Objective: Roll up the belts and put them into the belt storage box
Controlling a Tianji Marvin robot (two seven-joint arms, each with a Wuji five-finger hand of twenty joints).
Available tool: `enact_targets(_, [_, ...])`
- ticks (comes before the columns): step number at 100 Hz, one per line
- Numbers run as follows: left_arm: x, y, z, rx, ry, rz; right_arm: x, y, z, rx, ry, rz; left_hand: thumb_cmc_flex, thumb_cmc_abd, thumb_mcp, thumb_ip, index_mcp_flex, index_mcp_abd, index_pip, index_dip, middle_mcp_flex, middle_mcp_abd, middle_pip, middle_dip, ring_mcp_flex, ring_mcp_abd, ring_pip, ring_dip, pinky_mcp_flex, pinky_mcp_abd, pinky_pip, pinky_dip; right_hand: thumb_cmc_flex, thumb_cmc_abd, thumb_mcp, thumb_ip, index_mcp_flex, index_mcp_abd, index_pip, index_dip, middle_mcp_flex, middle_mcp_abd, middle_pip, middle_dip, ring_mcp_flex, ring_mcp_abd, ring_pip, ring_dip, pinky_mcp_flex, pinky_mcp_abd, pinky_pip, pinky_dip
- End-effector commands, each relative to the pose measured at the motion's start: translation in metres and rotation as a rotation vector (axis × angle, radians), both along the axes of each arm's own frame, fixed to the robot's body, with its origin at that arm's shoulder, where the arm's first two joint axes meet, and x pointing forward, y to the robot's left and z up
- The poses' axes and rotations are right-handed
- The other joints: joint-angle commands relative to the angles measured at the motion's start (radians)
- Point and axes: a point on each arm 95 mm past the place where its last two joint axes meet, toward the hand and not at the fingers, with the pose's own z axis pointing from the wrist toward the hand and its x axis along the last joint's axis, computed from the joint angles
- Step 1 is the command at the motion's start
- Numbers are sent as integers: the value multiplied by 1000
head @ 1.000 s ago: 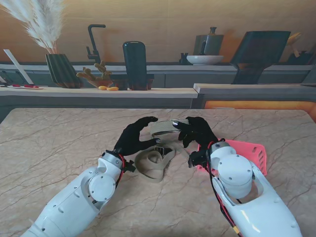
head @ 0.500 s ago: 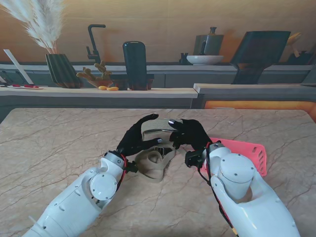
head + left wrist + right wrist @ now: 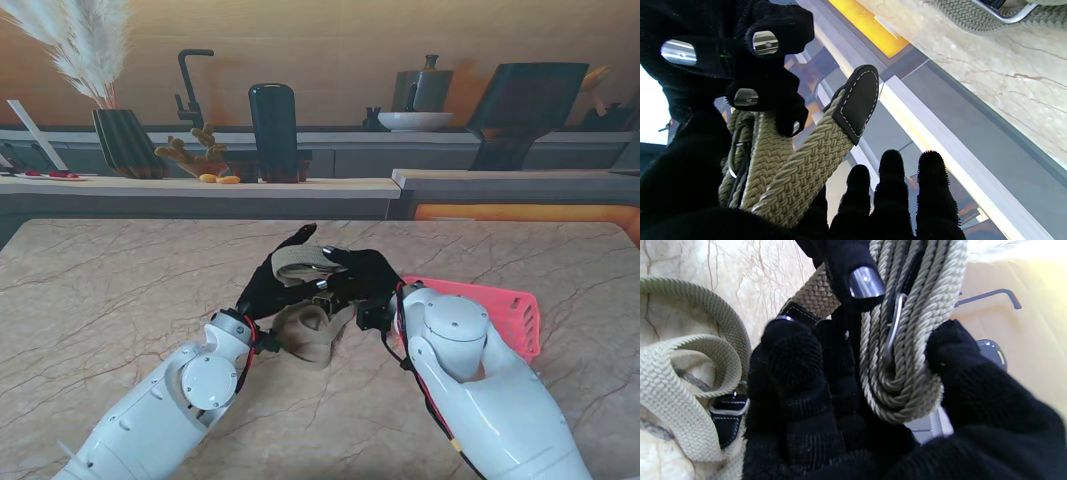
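Beige marble-patterned table top: bears the storage box and the loose belt; a grey counter runs along its far edge.

Coral-red perforated plastic storage box: stands on the table to the right, partly hidden behind the right forearm; its contents cannot be made out.

Loose khaki braided fabric belt: lies in a slack heap on the table between the two wrists, nearer to me than the hands. The right wrist view shows its curved loops and a black leather keeper on it.

Rolled khaki braided belt: held off the table between both hands, above the loose heap. The right wrist view shows several tight coils with a metal buckle bar among them. The left wrist view shows its tail ending in a black leather tip with white stitching, sticking out free.

Right hand, black-gloved: clamped on the roll, thumb on one side of the coils, fingers on the other.

Left hand, black-gloved: the belt lies across the palm while three fingers stand straight and clear of it; whether it grips the belt cannot be told.
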Motion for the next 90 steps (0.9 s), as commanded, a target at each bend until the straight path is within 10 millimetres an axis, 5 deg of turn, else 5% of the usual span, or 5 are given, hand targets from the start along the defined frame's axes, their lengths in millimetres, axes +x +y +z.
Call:
enact_targets(1, [-6,-11,5,-34,-8,-23,-1,12,-2,22,25,21,-57,0,2,-8,-18,-40,-58,14,-40,-31,5,-18,-30,-39,-12,-10,-12,-44,-18,-12,156,103,130,36,34,-300,127,1,-5,-8,36,17,-2,-36,42,16,5,-29,11,28])
enact_targets(18, [-7,-11,6,-51,-15,-27,3,16,-8,39,65,38,-111,-24,79,-36,-13,-49,-77,1,-43,-34,9,-19,-28,-43,-10,-8,-9,-46,-19,-11,157,107,126,37,32,-300,126,-2,-7,-4,47,25,-4,-36,62,24,3,-30,13,33])
enact_targets(56, [-9,-16,6,-85,-31,-18,7,39,-19,49,132,152,-86,10,95,-31,-11,-56,-91,-100,-10,-61,29,-25,-4,-68,-14,-34,-8,-67,4,-16,161,129,108,40,7,-297,126,10,-35,-2,62,40,-33,-32,84,33,-22,-32,11,43])
enact_targets(79, [-12,-21,4,-98,-15,-22,7,51,-24,36,150,192,92,148,-94,13,-12,-48,-56,13,26,-76,73,-15,8,-69,28,-29,-11,-67,72,-22,162,133,100,42,1,-297,123,13,-41,-1,60,39,-42,-28,81,32,-31,-31,10,47])
enact_targets(90, [-14,-25,2,-108,3,-31,6,55,-26,44,164,205,352,339,-354,39,-15,-36,113,239,73,-97,106,1,33,-84,54,-19,1,-67,118,-14,160,138,92,44,-4,-300,119,10,-47,-2,55,36,-52,-25,74,29,-38,-31,6,48])
